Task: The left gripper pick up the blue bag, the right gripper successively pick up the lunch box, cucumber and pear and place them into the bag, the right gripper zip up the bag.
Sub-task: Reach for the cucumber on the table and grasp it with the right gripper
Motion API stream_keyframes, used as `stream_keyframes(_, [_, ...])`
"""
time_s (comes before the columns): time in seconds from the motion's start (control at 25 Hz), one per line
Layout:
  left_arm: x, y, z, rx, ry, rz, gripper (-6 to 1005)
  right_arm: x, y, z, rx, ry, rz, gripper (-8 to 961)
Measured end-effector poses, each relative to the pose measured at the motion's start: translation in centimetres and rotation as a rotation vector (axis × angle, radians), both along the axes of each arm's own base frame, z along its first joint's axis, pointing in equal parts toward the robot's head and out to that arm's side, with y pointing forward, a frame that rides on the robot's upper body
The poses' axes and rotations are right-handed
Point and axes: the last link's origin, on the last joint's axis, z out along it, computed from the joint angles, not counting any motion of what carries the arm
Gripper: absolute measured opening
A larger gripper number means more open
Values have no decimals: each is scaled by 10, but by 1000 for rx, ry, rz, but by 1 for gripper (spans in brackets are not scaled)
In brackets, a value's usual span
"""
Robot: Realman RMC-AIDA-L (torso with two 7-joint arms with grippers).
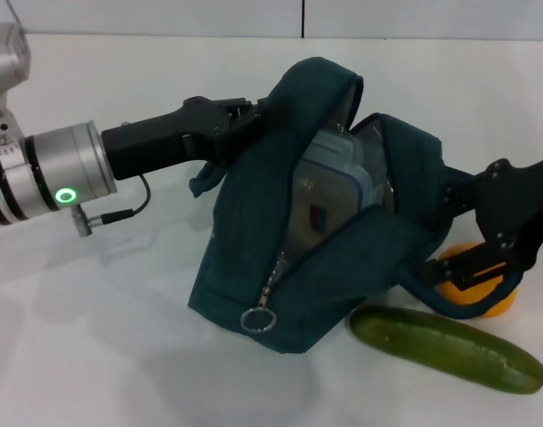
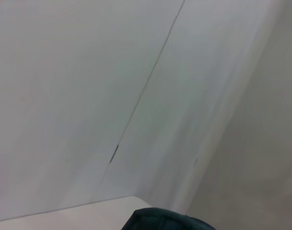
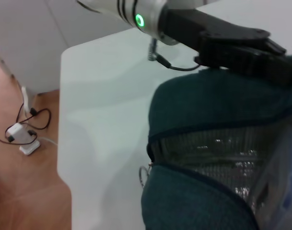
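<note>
Holding the soft, floppy teal-blue fabric bag (image 1: 325,249) by its top, left pincer (image 1: 254,120) is clamped there; right pincer (image 1: 472,267) is by the bag's far side, grip unclear; smooth, firm dark green cucumber (image 1: 445,349) suits a mid-length hold.

The left gripper (image 1: 247,114) reaches in horizontally from the left on its silver arm (green light lit), fingers clamped. The right gripper (image 1: 472,267) enters from the right, angled down toward the near side.
</note>
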Motion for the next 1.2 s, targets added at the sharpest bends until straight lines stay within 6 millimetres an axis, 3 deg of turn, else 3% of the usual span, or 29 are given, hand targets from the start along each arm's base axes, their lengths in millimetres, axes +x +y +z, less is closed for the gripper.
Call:
stream_keyframes(0.4, [-3,0,2,7,4,6,75,-15,-6,25,118,261,151,673])
stream_keyframes(0.6, [-4,-1,2,9,5,8,76,-10,-18,46,173,413,216,671])
stream_keyframes(0.96, [-2,1,3,6,3,8,79,13,-52,50,-54,237,203,668])
stream_keyframes(1.2, [1,4,3,7,5,5,81,23,-42,41,-15,110,108,666])
